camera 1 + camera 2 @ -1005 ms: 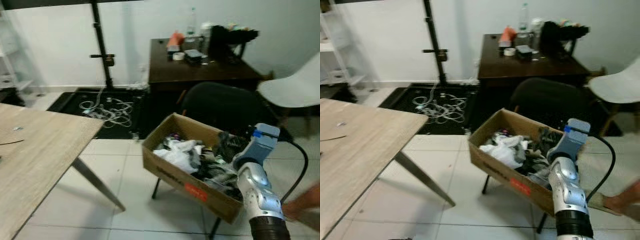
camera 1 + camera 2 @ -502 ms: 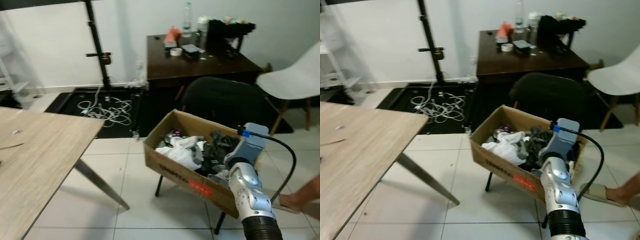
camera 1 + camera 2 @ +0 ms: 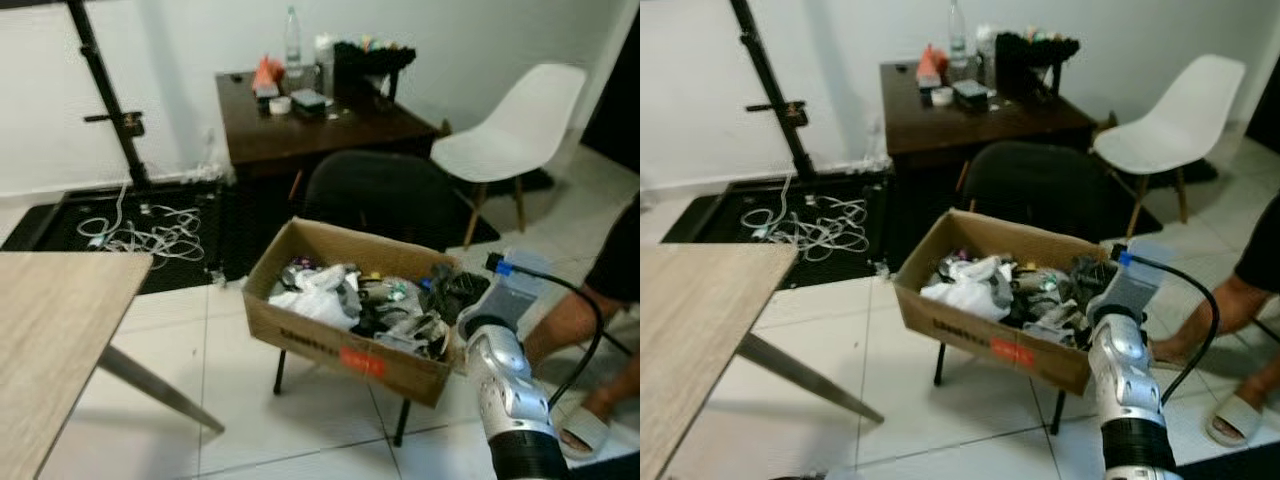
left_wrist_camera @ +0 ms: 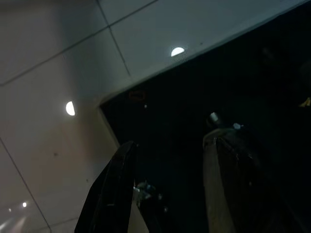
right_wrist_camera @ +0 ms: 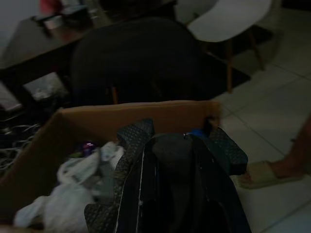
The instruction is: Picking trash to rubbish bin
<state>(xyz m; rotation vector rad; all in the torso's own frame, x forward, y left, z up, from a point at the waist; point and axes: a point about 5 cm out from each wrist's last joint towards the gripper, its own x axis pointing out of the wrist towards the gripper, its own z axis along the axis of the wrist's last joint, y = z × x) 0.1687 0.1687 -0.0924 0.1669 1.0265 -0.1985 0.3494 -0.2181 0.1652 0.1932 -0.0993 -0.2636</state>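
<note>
Over the cardboard box (image 3: pixel 980 335) perched on a black chair (image 3: pixel 1035 185), the right hand (image 5: pixel 177 160) grips a dark piece of trash (image 5: pixel 170 150) — held above the heap, presumably for dropping in — the left hand (image 4: pixel 167 189) hangs open

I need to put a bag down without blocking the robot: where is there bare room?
Bare tiled floor lies between the wooden table and the cardboard box. The box is heaped with trash, the dark desk is cluttered, and a person's feet stand by the right gripper.
</note>
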